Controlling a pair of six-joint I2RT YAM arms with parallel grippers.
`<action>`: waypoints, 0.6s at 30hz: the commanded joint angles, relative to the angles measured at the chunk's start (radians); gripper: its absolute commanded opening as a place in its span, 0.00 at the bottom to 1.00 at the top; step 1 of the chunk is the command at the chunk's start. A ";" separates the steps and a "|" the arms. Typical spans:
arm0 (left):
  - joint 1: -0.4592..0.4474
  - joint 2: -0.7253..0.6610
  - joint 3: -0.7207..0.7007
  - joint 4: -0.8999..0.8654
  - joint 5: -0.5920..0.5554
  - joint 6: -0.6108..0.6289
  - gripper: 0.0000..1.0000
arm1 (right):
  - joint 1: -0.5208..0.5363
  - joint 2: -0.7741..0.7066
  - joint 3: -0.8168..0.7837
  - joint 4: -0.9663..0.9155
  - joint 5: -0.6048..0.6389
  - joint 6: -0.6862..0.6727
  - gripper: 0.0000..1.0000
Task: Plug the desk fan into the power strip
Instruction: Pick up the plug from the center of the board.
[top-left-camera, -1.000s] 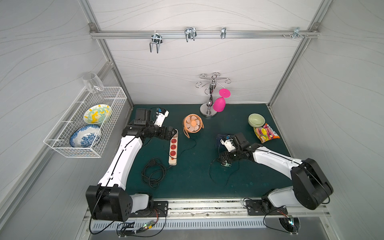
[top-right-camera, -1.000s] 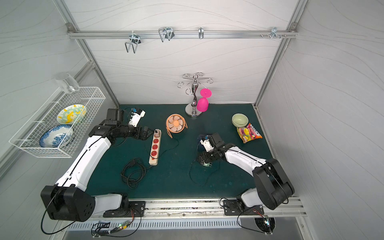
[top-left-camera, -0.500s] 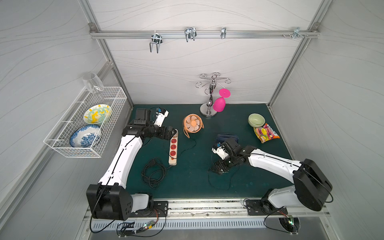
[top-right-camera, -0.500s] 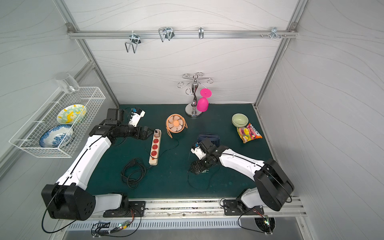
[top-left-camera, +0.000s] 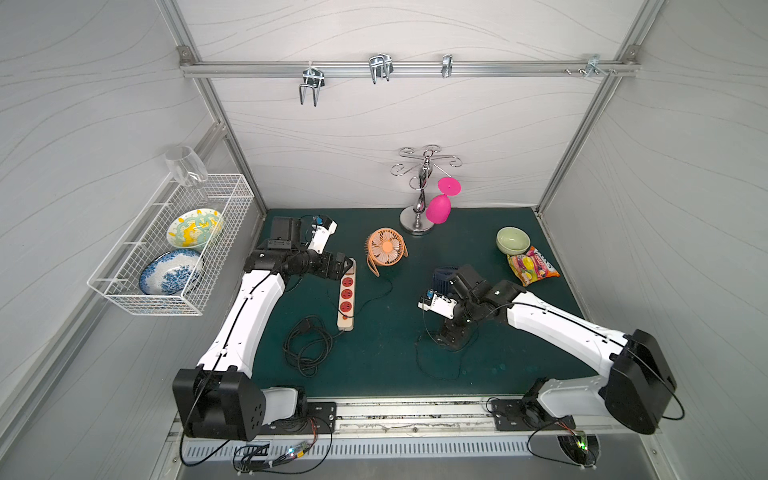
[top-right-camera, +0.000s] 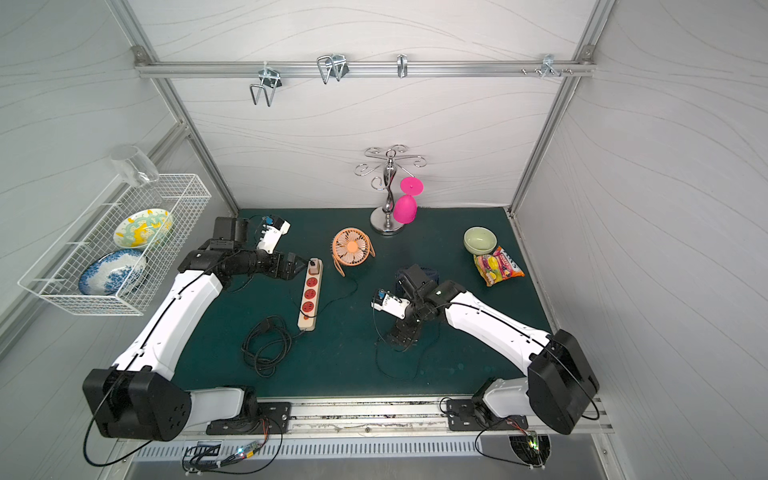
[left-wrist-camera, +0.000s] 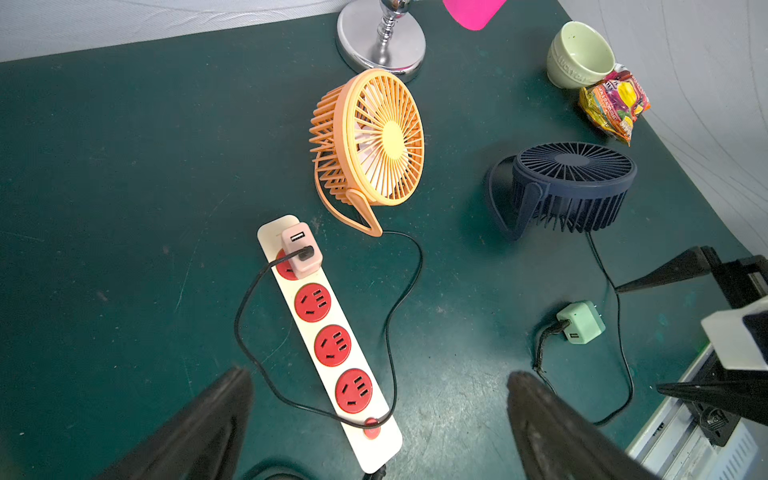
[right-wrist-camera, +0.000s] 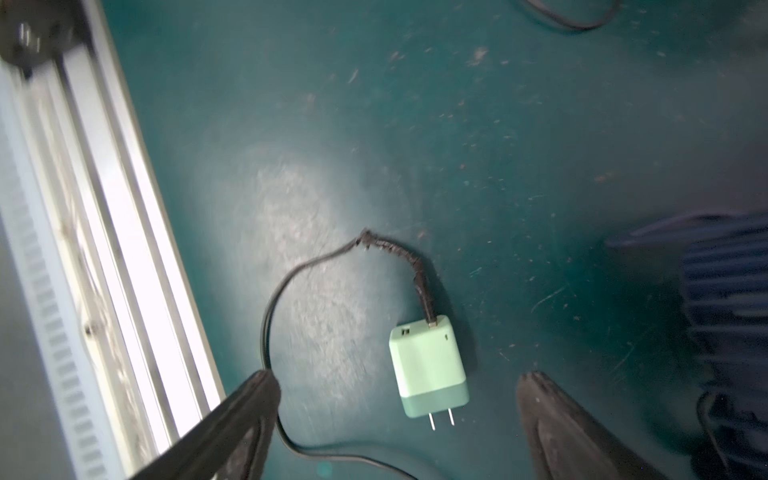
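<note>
power strip (top-left-camera: 347, 297) lies flat on the left-centre of the green tabletop (top-left-camera: 386, 365), long axis running front to back, between the left arm and the orange desk fan (top-left-camera: 385, 248). A pink adapter (left-wrist-camera: 301, 249) sits in the end socket farthest from the red switch (left-wrist-camera: 371, 430). The three red sockets beside it are free. The orange fan's thin cable crosses the strip by the switch. The strip's own black cord (top-left-camera: 306, 325) is coiled at its near end.

navy desk fan (left-wrist-camera: 573, 187) lies face up right of centre, mostly hidden under the right arm in both top views. Its mint-green adapter (right-wrist-camera: 428, 365) lies flat on the tabletop, prongs bare, cable plugged in, well apart from the strip.

right end effector (right-wrist-camera: 399, 384): released, jaws wide, pointing down over the mint-green adapter. The adapter sits between the fingers, clear of both. One fingertip is right at the cable, can't tell if it touches. Wrist view is blurred.

left end effector (left-wrist-camera: 378, 376): released, empty, hovering just beside the strip's far end near the pink adapter.

Pale green bowl (top-left-camera: 513, 240) and snack packet (top-left-camera: 532, 266) sit back right, just beside each other.
</note>
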 joint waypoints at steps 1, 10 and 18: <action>0.008 -0.011 0.021 0.031 0.015 0.000 1.00 | -0.013 0.022 -0.023 -0.093 -0.040 -0.183 0.92; 0.009 -0.014 0.019 0.029 0.025 -0.010 1.00 | -0.080 -0.002 -0.148 0.045 -0.047 -0.272 0.89; 0.009 -0.011 0.020 0.033 0.035 -0.020 1.00 | -0.083 0.101 -0.156 0.100 -0.006 -0.281 0.84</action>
